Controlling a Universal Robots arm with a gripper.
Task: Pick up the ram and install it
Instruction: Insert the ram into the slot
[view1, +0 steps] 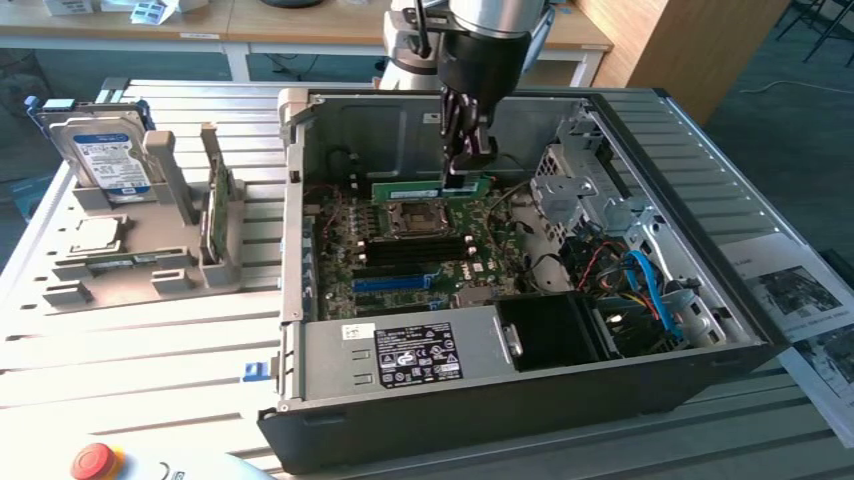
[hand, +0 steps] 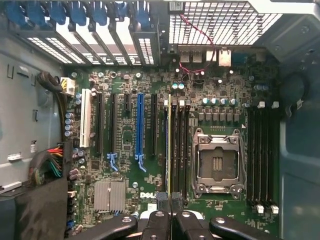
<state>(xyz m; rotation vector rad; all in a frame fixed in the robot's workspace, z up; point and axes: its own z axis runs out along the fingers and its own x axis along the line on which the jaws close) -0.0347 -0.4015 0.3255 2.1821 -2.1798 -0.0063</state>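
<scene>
1. Jaws narrow, gripping the ram (view1: 414, 187) by its top edge
2. Location: ram edge-down held above a slot beside the socket (hand: 218, 162) of the motherboard (hand: 127, 140), inside the case (view1: 534, 385)

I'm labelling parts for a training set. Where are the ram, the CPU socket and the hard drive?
ram (view1: 407, 187), exterior view, its green board
CPU socket (hand: 218, 163), wrist view, its middle contacts
hard drive (view1: 104, 150), exterior view, its blue label

Arm (view1: 474, 40) vertical, wrist down, jaws clamped on ram (view1: 416, 187).
</scene>
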